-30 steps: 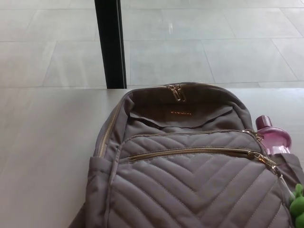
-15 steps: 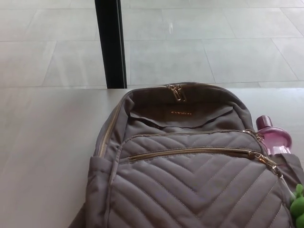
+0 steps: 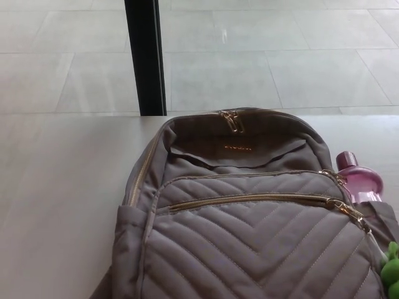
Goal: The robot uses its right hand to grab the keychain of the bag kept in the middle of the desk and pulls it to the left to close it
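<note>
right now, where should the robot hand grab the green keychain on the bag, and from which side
Pinch the green keychain at its upper part, nearest the gold zipper pull it seems to hang from. Come from the right: it lies at the right edge of the bag, partly out of frame, and the zipper runs left from there, so a pull follows the track.
</note>
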Controlling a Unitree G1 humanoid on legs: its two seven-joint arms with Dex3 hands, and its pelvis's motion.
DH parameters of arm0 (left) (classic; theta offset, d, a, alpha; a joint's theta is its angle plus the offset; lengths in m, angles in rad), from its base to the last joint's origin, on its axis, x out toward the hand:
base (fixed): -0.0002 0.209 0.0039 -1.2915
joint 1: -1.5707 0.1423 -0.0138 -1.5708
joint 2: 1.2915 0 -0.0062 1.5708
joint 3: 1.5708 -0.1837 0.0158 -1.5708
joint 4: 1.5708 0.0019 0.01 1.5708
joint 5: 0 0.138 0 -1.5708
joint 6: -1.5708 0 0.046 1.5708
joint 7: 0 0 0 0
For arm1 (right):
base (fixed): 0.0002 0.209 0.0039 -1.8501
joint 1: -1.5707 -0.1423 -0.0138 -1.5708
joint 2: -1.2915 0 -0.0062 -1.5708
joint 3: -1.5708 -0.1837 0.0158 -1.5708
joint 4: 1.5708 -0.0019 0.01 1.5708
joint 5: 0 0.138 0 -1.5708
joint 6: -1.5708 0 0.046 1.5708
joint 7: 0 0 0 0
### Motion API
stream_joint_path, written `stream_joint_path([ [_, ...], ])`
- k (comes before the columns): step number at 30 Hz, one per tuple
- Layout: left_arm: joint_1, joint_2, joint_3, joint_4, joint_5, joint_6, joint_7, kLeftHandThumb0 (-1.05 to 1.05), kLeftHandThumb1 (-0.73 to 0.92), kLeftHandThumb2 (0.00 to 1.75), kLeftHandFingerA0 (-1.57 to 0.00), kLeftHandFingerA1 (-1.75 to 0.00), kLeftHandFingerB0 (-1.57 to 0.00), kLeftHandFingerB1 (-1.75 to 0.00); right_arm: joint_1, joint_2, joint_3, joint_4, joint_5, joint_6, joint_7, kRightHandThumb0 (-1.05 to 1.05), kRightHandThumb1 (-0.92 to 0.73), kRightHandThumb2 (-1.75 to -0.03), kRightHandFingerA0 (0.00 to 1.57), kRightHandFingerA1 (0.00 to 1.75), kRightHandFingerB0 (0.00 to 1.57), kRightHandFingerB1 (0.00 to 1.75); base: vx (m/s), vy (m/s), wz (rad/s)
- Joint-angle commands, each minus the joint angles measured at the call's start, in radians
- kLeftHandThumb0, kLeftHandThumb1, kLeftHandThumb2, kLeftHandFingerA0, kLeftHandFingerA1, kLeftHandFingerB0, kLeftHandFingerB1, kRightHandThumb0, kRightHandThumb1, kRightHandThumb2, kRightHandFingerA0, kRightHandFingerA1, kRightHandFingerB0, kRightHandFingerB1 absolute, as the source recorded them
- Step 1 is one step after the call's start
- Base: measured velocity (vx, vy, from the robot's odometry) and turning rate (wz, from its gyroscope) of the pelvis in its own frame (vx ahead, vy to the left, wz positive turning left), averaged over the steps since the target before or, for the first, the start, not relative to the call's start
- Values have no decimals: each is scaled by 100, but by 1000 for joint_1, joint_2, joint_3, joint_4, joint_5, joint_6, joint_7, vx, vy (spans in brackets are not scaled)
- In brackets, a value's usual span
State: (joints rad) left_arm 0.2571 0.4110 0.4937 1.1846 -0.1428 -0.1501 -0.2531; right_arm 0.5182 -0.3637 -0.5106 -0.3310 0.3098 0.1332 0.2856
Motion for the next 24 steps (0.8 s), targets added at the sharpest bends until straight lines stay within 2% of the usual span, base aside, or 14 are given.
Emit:
stream_joint_path([
  [1,6,36,13,6,-33,-48,-22,-59,62,59,-67,-51,-57,-42,59,-62,100,-179,43,35,143,-76,-50,-86,39,59,7,24,0,0,0],
  [8,9,38,18,5,-49,-48,-39,-58,62,59,-66,-51,-52,-41,66,-79,131,-171,20,27,158,-82,-54,-87,45,60,9,26,0,0,0],
  [10,6,37,16,9,-49,-48,-33,-58,62,59,-66,-50,-54,-42,63,-78,152,-161,9,21,162,-82,-55,-85,48,58,7,34,0,0,0],
  [12,2,36,13,12,-48,-47,-25,-58,62,59,-66,-50,-54,-42,60,-82,165,-151,-5,11,163,-82,-55,-85,48,58,7,34,0,0,0],
  [13,5,36,13,9,-51,-50,-30,-61,61,59,-66,-51,-55,-42,57,-85,180,-149,-14,11,163,-69,-62,-60,54,50,16,27,0,0,0],
  [14,8,36,11,6,-51,-51,-32,-61,61,59,-66,-51,-55,-42,54,-87,191,-148,-20,14,162,-69,-61,-60,55,50,17,27,0,0,0],
  [15,4,37,7,8,-47,-51,-26,-60,62,59,-67,-51,-55,-42,43,-92,205,-140,-34,9,159,-74,-51,-87,48,59,9,40,0,0,0],
  [17,0,38,6,16,-51,-51,-31,-59,63,59,-66,-51,-53,-42,22,-101,222,-130,-50,23,150,-79,-52,-86,50,60,15,40,0,0,0],
  [18,-3,39,9,16,-56,-50,-35,-58,64,60,-66,-50,-53,-42,11,-104,226,-128,-57,29,143,-71,-61,-59,55,51,20,28,0,0,0],
  [21,0,39,7,13,-56,-52,-36,-59,63,59,-65,-51,-53,-42,4,-108,228,-127,-68,32,135,-70,-61,-59,57,51,20,28,0,0,0],
  [22,5,43,3,8,-52,-59,-40,-60,63,59,-66,-52,-54,-42,6,-108,226,-132,-64,47,129,-76,-51,-85,51,61,17,41,0,0,0],
  [23,4,44,0,10,-49,-57,-36,-58,64,60,-66,-51,-55,-42,0,-112,222,-137,-58,66,124,-66,-59,-58,58,55,24,29,0,0,0],
  [24,2,46,-9,12,-39,-58,-27,-59,64,60,-66,-51,-54,-42,-8,-116,219,-145,-56,81,118,-70,-48,-84,52,63,16,42,0,0,0],
])
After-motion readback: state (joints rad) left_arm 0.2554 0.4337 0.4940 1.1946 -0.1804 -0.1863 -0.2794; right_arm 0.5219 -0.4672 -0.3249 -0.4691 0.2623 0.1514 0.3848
